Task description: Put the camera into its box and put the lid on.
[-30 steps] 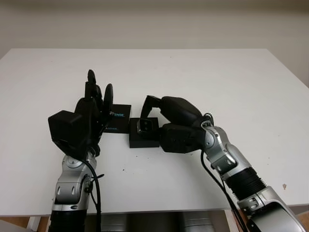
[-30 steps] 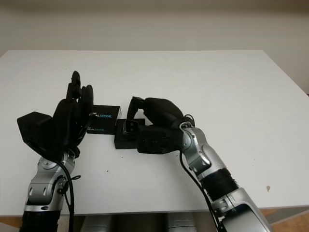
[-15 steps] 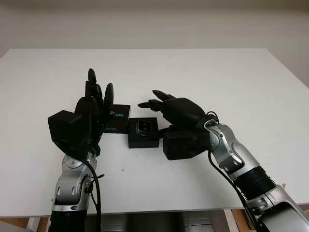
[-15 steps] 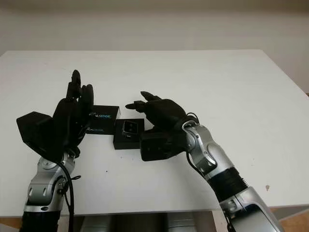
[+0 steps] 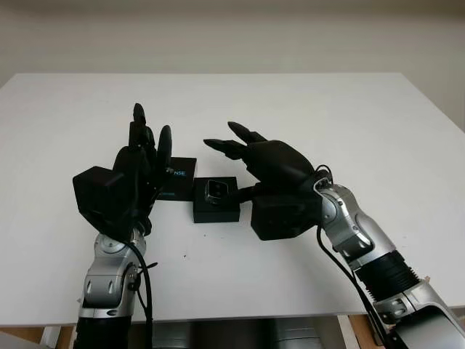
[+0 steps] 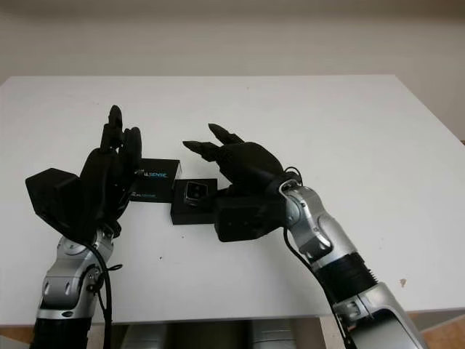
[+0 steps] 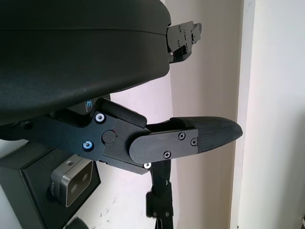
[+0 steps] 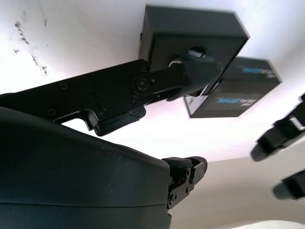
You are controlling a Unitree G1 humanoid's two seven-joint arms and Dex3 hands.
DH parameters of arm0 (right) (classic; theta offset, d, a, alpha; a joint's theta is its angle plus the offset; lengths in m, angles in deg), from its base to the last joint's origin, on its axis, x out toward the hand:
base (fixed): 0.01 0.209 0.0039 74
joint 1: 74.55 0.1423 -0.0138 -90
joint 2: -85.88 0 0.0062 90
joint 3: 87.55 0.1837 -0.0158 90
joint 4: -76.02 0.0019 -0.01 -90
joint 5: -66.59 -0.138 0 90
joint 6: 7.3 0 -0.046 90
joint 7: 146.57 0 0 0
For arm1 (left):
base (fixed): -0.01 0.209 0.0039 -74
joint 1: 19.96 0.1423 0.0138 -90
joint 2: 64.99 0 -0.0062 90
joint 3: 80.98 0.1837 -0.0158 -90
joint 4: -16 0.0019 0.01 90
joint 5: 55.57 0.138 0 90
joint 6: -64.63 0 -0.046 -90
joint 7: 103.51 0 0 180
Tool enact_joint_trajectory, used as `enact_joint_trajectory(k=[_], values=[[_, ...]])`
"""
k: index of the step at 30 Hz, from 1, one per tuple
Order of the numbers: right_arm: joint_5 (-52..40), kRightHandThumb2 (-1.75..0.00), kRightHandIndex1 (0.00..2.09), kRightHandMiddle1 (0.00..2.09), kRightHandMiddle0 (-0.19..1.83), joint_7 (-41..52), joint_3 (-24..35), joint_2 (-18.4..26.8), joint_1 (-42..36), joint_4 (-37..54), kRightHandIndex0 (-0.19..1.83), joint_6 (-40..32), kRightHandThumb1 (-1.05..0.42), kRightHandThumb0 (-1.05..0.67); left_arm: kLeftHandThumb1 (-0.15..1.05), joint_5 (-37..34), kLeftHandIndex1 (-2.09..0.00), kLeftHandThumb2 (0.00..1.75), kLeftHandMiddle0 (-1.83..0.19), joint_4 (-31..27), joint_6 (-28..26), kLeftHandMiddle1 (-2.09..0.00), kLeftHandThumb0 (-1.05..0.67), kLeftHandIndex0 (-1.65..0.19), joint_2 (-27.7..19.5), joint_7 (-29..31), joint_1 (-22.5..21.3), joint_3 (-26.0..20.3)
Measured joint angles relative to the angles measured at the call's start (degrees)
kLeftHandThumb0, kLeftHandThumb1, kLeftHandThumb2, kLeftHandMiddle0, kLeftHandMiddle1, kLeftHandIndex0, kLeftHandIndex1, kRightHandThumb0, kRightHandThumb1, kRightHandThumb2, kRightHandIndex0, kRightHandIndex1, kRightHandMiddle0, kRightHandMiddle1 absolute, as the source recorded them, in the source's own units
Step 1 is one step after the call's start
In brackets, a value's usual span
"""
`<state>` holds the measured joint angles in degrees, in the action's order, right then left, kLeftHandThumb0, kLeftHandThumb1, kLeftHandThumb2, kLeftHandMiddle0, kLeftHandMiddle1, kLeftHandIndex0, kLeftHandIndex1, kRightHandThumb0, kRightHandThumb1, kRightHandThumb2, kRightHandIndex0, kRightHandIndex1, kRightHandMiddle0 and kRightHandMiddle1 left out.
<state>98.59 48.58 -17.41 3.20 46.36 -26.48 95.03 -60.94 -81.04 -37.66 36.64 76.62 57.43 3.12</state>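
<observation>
Both open, right hand [image 5: 251,156] above box [image 5: 216,211], left hand [image 5: 142,163] raised upright

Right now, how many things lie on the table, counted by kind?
Camera: 1
Box: 1
Lid: 1
Total: 3

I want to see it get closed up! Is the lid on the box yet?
Not yet. The box is open with the camera showing inside, and the lid lies on the table beside it.
</observation>
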Motion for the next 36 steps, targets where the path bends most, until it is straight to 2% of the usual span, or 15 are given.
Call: enact_joint_trajectory(k=[5,10,20,36], values=[[-1.3,-0.55,0.06,0.06,0.1,1.8,0.0,2.8,-1.7,0.3,0.05,6.0,-1.05,-0.77,1.05,0.0,0.0,0.57,0.19,-0.1,-0.1,0.0,-0.77,0.19,0.0,-0.1,0.0,0.0],[-1.5,-0.65,0.04,0.04,0.06,3.0,-0.2,4.4,-2.4,-0.3,0.02,11.0,-1.05,-0.81,1.05,0.1,0.0,0.57,0.19,-0.1,-0.2,0.0,-0.78,0.19,0.0,-0.2,0.0,0.0],[2.8,-0.75,0.03,0.02,-0.03,6.3,-3.4,5.9,-2.1,-3.4,-0.08,13.9,-1.05,-0.91,1.05,0.8,0.0,0.58,0.19,-0.1,0.1,0.0,-0.77,0.19,0.1,-1.2,0.0,0.0],[9.8,-0.72,0.06,0.06,0.01,1.8,-7.0,5.0,0.8,-9.4,-0.05,15.7,-1.05,-0.92,1.05,0.8,0.0,0.58,0.19,-2.3,0.0,0.0,-0.77,0.19,1.4,-1.4,1.8,0.5]])
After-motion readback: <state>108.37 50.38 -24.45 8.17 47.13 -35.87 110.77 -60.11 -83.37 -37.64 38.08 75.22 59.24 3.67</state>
